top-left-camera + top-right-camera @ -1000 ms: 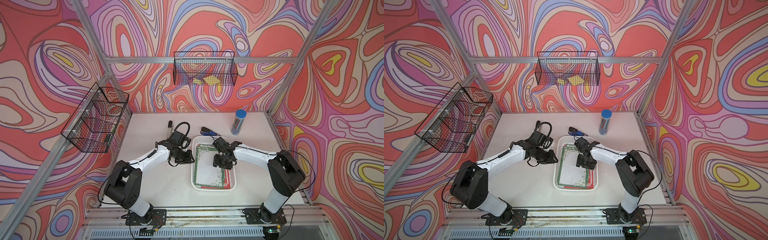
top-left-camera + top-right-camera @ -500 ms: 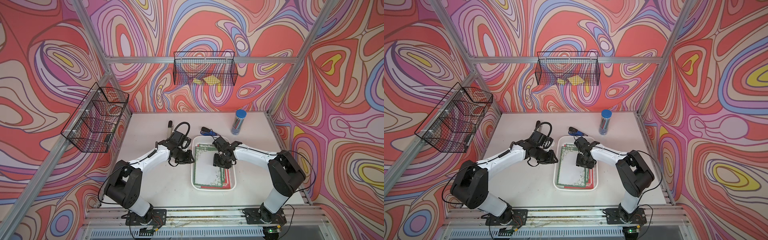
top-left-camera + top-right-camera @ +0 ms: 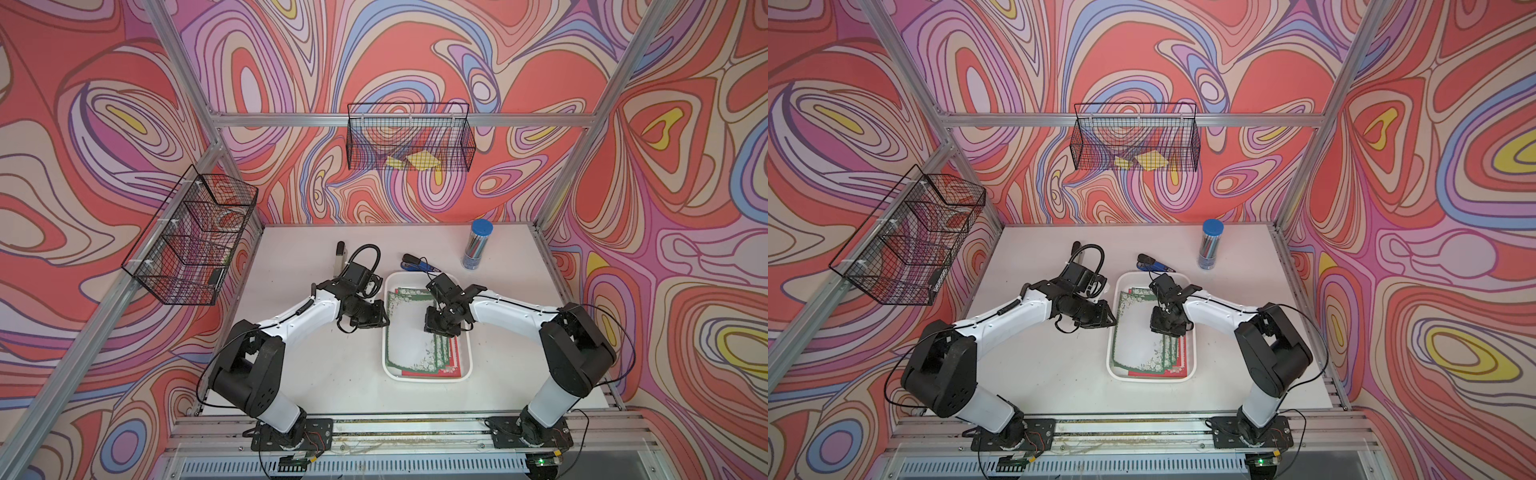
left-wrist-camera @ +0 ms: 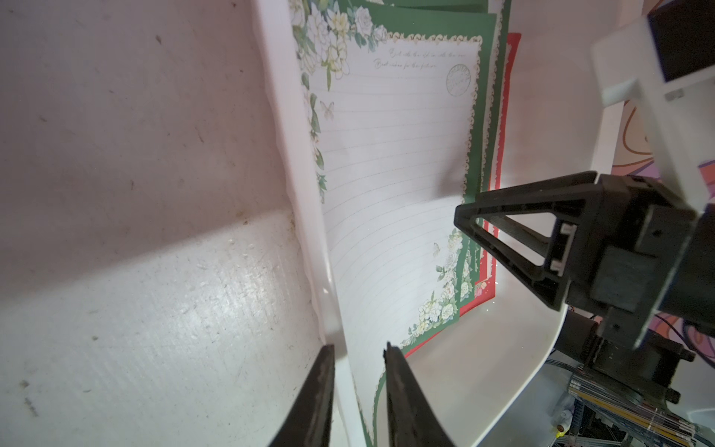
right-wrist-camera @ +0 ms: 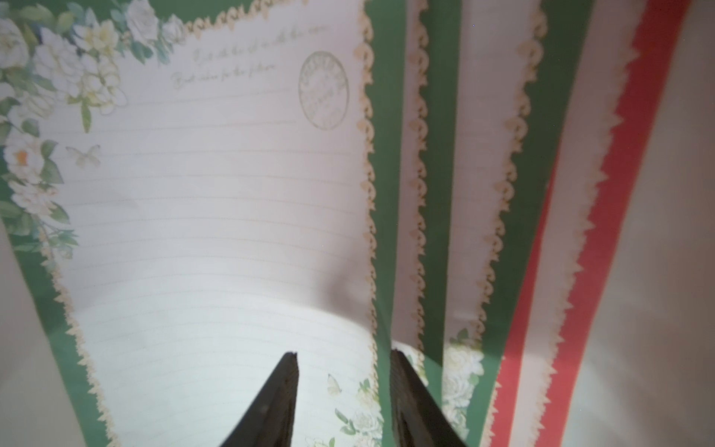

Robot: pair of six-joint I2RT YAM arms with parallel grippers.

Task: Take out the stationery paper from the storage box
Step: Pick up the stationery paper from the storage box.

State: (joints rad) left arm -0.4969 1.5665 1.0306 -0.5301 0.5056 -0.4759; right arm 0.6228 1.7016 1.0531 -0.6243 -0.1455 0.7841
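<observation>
Paper (image 3: 409, 343) lies in box (image 3: 466, 357) on desk (image 3: 332, 382); left hand (image 4: 358, 350) hovers part open over box rim, right hand (image 5: 344, 356) spread astride top sheet's (image 5: 212, 213) green edge.

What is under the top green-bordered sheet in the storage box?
At least two more green-bordered sheets, fanned out, then a red-bordered sheet lowest; only their edge strips show. The top sheet covers the rest.

Walls (image 3: 415, 62): swirl print in red, pink, lilac, blue and yellow. Aluminium frame (image 3: 291, 120) at corners and across back. White worktop (image 3: 332, 374), scuffed and speckled. Black back wire basket (image 3: 409, 137) hangs on rail; black side wire basket (image 3: 191, 241) on left wall. Lighting even.
</observation>
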